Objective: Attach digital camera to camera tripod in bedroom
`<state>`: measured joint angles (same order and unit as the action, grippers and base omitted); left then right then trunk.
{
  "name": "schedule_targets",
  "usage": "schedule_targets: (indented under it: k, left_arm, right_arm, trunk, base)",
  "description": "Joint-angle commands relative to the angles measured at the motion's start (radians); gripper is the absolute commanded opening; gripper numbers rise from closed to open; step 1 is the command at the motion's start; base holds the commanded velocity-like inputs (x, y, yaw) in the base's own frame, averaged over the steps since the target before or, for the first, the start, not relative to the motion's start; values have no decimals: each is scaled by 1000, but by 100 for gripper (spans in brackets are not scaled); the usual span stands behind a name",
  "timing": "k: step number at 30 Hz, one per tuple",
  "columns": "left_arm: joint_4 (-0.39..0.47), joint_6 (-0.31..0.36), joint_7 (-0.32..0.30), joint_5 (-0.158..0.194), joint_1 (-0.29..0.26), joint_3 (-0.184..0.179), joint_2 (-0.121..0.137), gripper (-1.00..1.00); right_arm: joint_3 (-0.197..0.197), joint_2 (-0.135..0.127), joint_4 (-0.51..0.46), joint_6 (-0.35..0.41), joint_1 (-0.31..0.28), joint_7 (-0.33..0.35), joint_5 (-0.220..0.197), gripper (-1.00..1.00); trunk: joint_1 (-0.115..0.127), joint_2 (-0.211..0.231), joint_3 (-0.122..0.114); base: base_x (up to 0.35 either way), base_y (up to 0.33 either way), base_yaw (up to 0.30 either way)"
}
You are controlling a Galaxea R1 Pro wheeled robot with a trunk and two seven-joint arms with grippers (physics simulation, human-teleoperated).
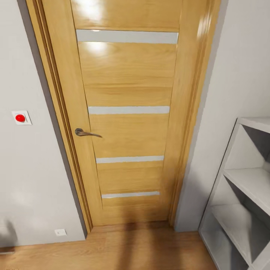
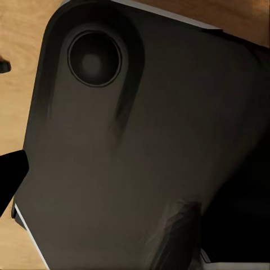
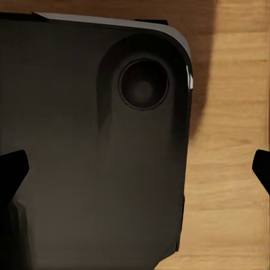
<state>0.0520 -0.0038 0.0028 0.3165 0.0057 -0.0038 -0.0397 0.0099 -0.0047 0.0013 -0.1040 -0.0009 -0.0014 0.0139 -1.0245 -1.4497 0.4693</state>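
At the left edge of the head view a small white wall plate with a round red button (image 1: 21, 117) sits on the pale grey wall, and a white socket plate (image 1: 60, 232) lies low near the light wood plank floor (image 1: 112, 251). In the middle stands a closed honey-coloured wooden door with four frosted horizontal strips (image 1: 129, 112); its curved metal lever handle (image 1: 87, 132) is at the door's left side. At lower right is a white open-cube shelf unit (image 1: 243, 195).

Neither the digital camera nor the camera tripod is visible, so I judge the step to be travel toward them. Both wrist views look down over the robot's dark rounded base panel (image 2: 146, 146) onto the floor.

The left gripper's dark fingertip (image 2: 11, 174) shows at one edge only, so I cannot tell its spread. The right gripper (image 3: 138, 169) shows one fingertip at each side edge, set wide apart and holding nothing.

To do this well, keep both arms tucked, turn the base slowly, stay off the shelf corner, and find the tripod before reaching.
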Motion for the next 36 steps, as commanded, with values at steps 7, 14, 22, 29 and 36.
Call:
schedule_targets:
  k: [7,14,22,29,36]
  left_arm:
    - [3,-1,0,6,0,1,1,100]
    - [5,-2,0,31,0,4,1,100]
    - [5,-2,0,115,0,3,0,100]
    - [6,-2,-1,176,0,0,0,100]
    - [6,-2,-1,188,0,-1,-1,100]
  right_arm:
    - [1,-1,0,-4,0,-1,1,100]
    - [-3,-7,-1,-6,0,-2,2,100]
    - [-3,-16,-20,-6,-1,-6,3,100]
    - [-2,-22,-35,-8,0,-8,2,100]
    - [-1,-24,-38,-9,0,-8,1,100]
  trunk:
    - [-1,0,1]
    - [-1,0,1]
    - [-1,0,1]
    - [-1,0,1]
    - [-1,0,1]
  base:
    - [92,0,270]
    - [4,0,272]
    - [1,0,276]
    - [0,0,277]
    - [0,0,278]
